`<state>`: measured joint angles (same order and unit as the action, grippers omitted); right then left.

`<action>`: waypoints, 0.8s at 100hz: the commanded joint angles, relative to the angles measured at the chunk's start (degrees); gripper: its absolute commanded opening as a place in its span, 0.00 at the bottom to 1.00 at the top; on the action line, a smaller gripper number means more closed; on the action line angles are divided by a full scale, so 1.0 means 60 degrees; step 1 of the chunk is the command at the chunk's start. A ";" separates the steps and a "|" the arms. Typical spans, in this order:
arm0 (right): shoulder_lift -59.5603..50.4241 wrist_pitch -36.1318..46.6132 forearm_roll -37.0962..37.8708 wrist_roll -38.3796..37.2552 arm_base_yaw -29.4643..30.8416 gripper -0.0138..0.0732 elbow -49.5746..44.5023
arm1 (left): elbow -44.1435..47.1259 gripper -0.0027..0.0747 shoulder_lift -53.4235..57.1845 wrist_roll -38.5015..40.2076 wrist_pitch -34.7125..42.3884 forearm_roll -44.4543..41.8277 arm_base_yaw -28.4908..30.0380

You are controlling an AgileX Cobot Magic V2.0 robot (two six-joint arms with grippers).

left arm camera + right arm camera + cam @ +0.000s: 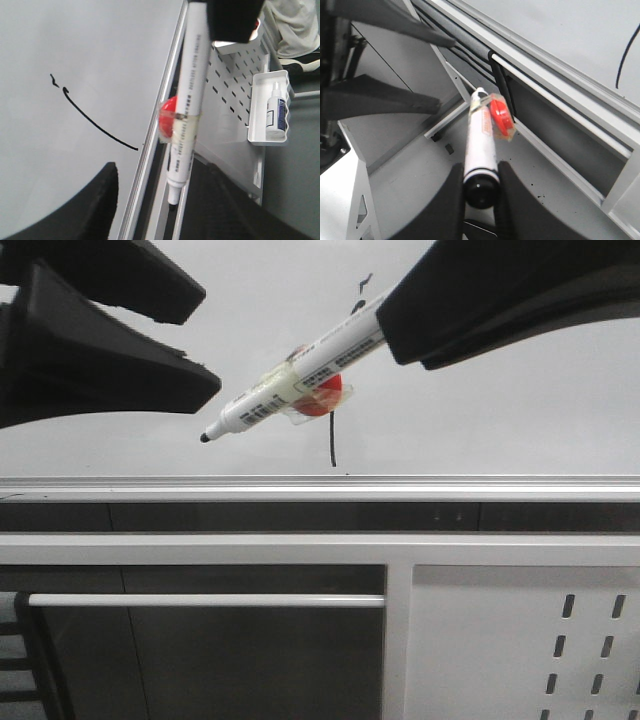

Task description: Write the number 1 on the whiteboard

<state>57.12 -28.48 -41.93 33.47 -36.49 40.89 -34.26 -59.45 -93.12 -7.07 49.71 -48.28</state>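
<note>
**Already drawn: a black stroke on the board, marker held off it**

Already the number 1 (333, 440) stands on the whiteboard (500, 410) as a thin black line, slightly curved, its lower end stopping just above the board's silver bottom rail (320, 487). A small separate tick (364, 283) sits above the top of the stroke. In the front view most of the stroke's upper part is hidden behind the marker.

The right gripper (481, 185) has its two dark fingers closed on the rear end of a white marker (290, 385), one finger pressed to each side of the barrel. The marker slopes down from the gripper toward the rail, its uncapped black tip (205, 438) clear of the stroke and to the left of it in the front view. Whether the tip touches the board cannot be told from these views. A red round piece (322, 400) is bound to the barrel with clear tape, about halfway along.

The left gripper (205, 340) hangs in front of the whiteboard, above the rail and just beside the marker tip. Its two dark fingers are spread apart and nothing lies between them.

Below the rail, a white perforated panel (520, 640) fills the frame's right side; in the left wrist view a small white tray (270, 107) on it holds a white bottle (276, 111).
</note>
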 commanded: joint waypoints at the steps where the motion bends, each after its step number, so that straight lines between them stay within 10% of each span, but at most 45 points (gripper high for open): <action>1: -0.0308 0.0443 -0.0131 0.0013 0.0076 0.10 0.0235 | -0.0240 0.46 0.0028 0.0056 0.0531 0.0482 -0.0076; 80: -0.0422 0.0934 -0.0890 0.0013 -0.0027 0.10 0.0268 | -0.0628 0.46 -0.0358 0.0056 0.0640 0.0065 -0.0076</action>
<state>55.54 -26.33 -45.30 33.47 -36.49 40.89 -35.27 -60.95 -93.12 -6.03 49.59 -48.28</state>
